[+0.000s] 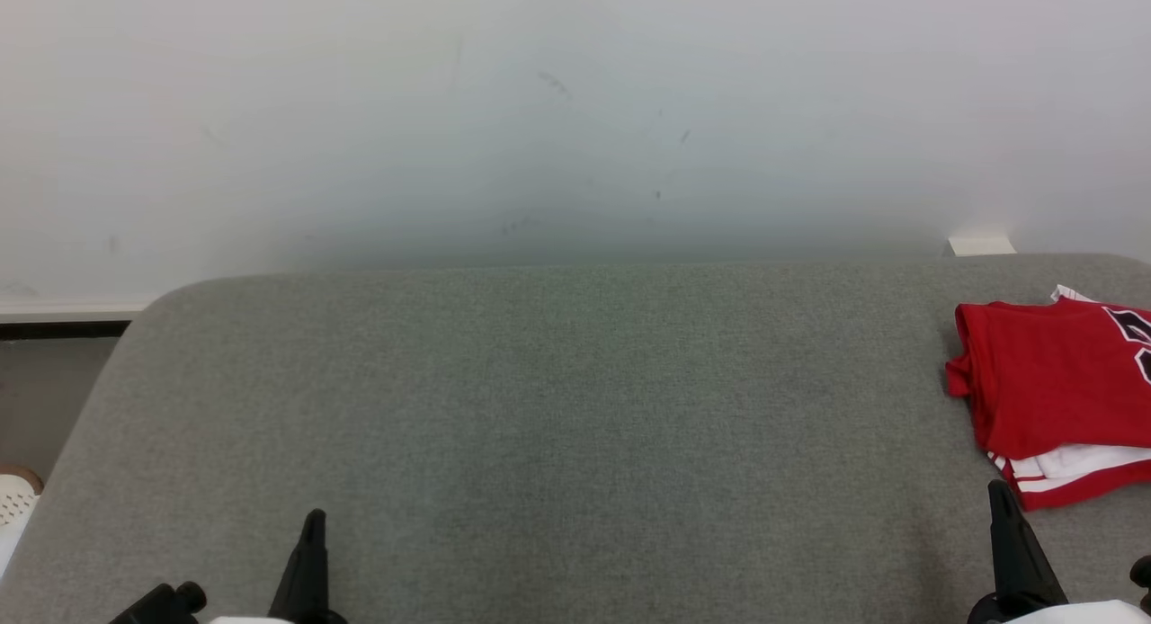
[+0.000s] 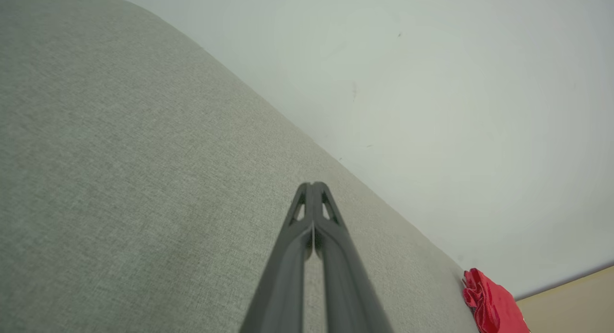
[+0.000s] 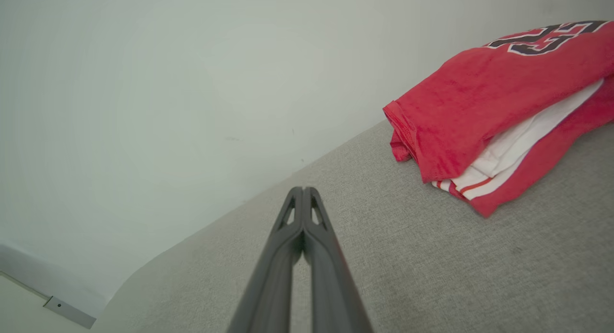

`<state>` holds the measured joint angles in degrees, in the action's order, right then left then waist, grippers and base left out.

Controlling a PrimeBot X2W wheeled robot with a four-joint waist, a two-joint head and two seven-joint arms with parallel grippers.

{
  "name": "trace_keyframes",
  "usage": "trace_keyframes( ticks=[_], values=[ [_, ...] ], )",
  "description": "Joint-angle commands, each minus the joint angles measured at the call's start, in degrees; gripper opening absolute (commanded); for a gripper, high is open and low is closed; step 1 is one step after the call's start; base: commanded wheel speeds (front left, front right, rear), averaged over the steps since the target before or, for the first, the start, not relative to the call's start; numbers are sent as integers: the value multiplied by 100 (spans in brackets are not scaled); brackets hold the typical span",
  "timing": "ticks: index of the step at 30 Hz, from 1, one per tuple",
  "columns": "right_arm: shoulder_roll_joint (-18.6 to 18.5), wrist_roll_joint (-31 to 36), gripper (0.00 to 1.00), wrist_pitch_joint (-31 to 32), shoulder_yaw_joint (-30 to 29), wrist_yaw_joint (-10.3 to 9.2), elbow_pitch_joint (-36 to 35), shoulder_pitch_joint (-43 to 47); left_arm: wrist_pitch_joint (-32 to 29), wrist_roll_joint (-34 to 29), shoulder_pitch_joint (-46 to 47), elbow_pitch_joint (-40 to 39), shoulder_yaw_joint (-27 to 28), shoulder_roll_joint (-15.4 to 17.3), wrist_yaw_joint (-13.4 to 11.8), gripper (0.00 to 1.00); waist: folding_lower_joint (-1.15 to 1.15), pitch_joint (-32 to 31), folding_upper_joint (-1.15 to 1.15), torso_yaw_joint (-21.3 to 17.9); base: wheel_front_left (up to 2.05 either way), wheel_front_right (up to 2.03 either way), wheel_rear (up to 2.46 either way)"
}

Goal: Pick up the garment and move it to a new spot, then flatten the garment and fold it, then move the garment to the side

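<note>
Presently, a grey fabric surface (image 1: 557, 408) spans the head view, backed by a pale wall (image 1: 575, 111). The folded red garment (image 1: 1052, 390), with white trim between its layers, lies on the surface's right side. Left gripper (image 2: 312, 184): fingers pressed together, empty, well apart from the garment. Right gripper (image 3: 303, 189): likewise clenched and empty, near the garment, not touching.
</note>
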<state>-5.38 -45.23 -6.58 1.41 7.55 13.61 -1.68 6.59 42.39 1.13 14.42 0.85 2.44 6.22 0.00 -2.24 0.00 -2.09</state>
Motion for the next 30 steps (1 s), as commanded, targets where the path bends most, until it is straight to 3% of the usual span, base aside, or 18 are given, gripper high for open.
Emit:
trace_keyframes(
  ticks=[1, 30],
  values=[
    [-11, -184, 0, 33, -59, -3, -57, -166, -42, 215, 156, -77, 37, 29, 29, 0, 0, 3, 0, 3, 0, 0, 0],
    [85, -2067, 0, 556, -361, -6, -20, -305, -569, 2203, 317, -68, 264, 43, 78, 0, 0, 79, 0, 69, 0, 0, 0]
  ],
)
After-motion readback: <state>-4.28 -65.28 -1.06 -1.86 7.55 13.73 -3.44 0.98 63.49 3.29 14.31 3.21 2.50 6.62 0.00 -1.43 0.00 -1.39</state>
